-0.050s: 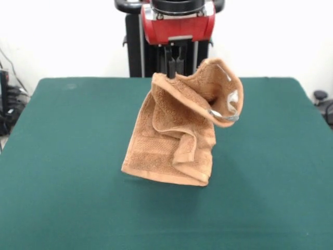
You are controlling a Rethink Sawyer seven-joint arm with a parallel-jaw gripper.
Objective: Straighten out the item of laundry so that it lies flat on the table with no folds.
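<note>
The dark green desk (pixel 62 208) fills the lower part of the frame, its bare front stretch lying nearest the camera. At the top centre the tool (pixel 173 66) comes down from the red and black arm (pixel 177 21), its dark fingers pinched narrow on the top edge of the towel (pixel 171 135), so it is holding the cloth. From that grip the orange-brown towel hangs down through the middle of the frame, lifted above the desk and far from flat. Its upper right part curls outward into a rounded fold that opens like a pocket towards the right, and a small white label (pixel 232 101) shows on the inner face of that curl. Below the grip the cloth falls in loose vertical folds, with one thick fold rolled down the right side. A woven border band (pixel 151 151) crosses the lower left part of the cloth. The bottom hem runs slanted, lower on the right than on the left; it appears to hang just clear of the desk, though from this angle I cannot be sure it does not touch. A soft shadow (pixel 156 182) lies on the green cloth under the hem. Behind the desk stands a plain white wall (pixel 62 36).
</note>
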